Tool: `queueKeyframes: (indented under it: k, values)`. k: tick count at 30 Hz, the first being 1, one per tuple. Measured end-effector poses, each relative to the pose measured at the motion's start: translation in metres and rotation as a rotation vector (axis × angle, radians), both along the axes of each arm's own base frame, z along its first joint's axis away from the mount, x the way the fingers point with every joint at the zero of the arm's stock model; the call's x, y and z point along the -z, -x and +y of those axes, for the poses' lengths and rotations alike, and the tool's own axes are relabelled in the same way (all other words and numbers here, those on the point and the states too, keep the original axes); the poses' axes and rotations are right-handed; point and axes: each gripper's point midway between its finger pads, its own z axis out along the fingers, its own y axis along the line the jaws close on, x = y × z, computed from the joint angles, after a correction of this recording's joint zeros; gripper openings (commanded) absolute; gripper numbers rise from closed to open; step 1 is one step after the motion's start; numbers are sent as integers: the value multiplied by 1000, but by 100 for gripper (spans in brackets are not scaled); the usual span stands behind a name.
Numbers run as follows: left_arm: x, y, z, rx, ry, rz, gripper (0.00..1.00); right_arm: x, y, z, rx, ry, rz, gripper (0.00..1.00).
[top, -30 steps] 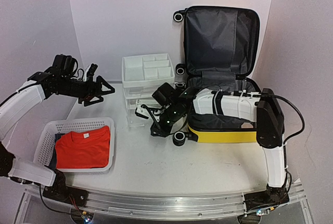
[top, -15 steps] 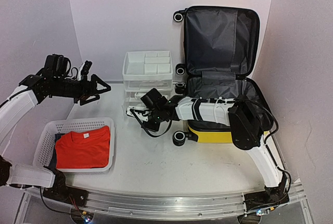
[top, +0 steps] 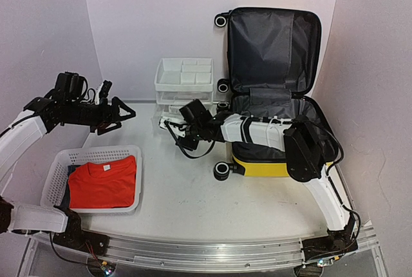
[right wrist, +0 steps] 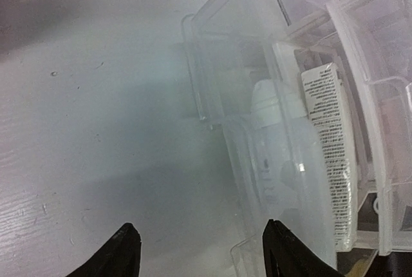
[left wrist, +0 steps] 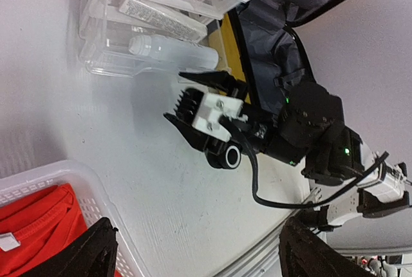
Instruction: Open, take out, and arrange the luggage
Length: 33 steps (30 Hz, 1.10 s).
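Seen from above, the luggage (top: 273, 58) lies open at the tabletop's (top: 193, 193) far right, its long axis running away from the arm bases and its lid against the wall. The right gripper (top: 170, 129), nearer and with jaws apart, points away from it toward the drawer unit (top: 185, 80). The left gripper (top: 121, 111) hovers spread wide beyond the basket (top: 58, 161). In its wrist view, that unit blocks a straight reach. The right wrist view shows a clear drawer holding a bottle (right wrist: 267, 135) and a printed white box.

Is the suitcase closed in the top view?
No, the suitcase stands with its lid open, showing the dark grey lining.
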Motion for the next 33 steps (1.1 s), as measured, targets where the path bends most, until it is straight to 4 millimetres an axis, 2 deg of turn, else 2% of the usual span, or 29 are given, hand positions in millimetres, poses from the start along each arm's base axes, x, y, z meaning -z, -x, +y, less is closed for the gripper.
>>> queueKeyframes:
  k: [3, 6, 8, 12, 18, 22, 25, 30, 33]
  values:
    - [3, -29, 0, -43, -45, 15, 86, 17, 12, -11, -11, 3, 70, 67]
    - [0, -81, -3, -94, -96, 4, 83, 28, 25, -24, 6, -7, 147, 69]
    - [-6, -121, -7, -122, -127, -29, 80, 26, 34, -28, 15, -30, 187, 70]
    - [-16, -197, -13, -180, -188, -122, 76, 7, 61, -34, 9, -83, 240, 71]
    - [-26, -274, -23, -221, -246, -246, 66, -32, 107, -51, -14, -151, 276, 71]
    - [-22, -309, -32, -236, -297, -320, 57, -49, 125, -64, -12, -177, 283, 71]
    - [-14, -327, -44, -232, -344, -365, 48, -56, 131, -74, -4, -185, 278, 71]
    - [16, -336, -60, -221, -445, -381, 40, -63, 136, -85, 9, -186, 267, 71]
    - [23, -338, -61, -230, -505, -393, 31, -64, 136, -88, 19, -182, 260, 71]
